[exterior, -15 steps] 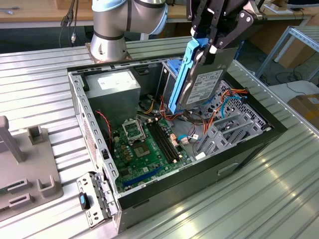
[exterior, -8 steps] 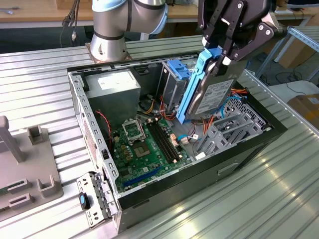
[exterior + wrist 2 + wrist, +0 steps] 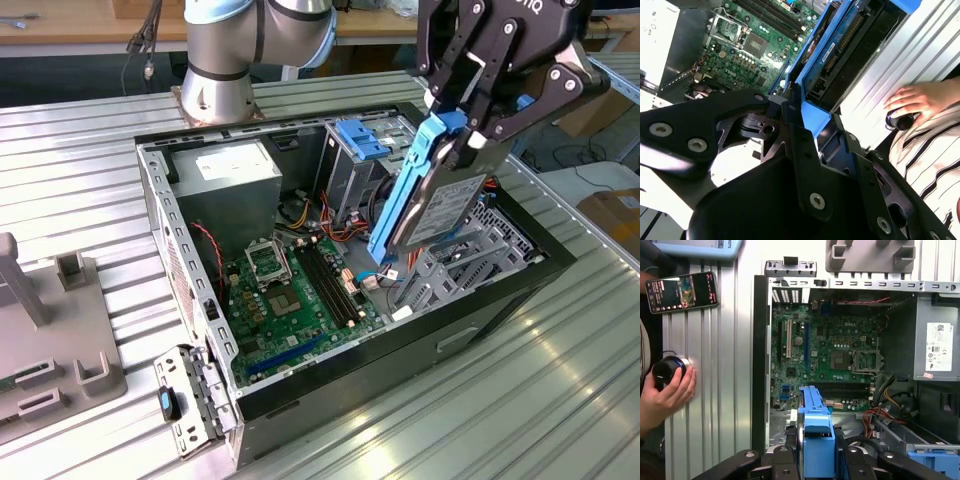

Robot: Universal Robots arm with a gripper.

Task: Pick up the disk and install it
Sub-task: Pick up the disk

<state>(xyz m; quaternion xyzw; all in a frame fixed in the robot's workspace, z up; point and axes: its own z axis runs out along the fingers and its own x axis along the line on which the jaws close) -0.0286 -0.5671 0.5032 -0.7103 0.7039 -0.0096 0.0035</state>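
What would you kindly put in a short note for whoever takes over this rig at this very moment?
Pincer: shut on the disk, gripping its upper end.
Disk: in the air, held tilted on edge over the open computer case, above the grey drive bay at the exterior view's right.
Done: disk picked up.
Left: disk not yet seated in the bay.
Note: a person's hand rests on a black knob on the table beside the case.
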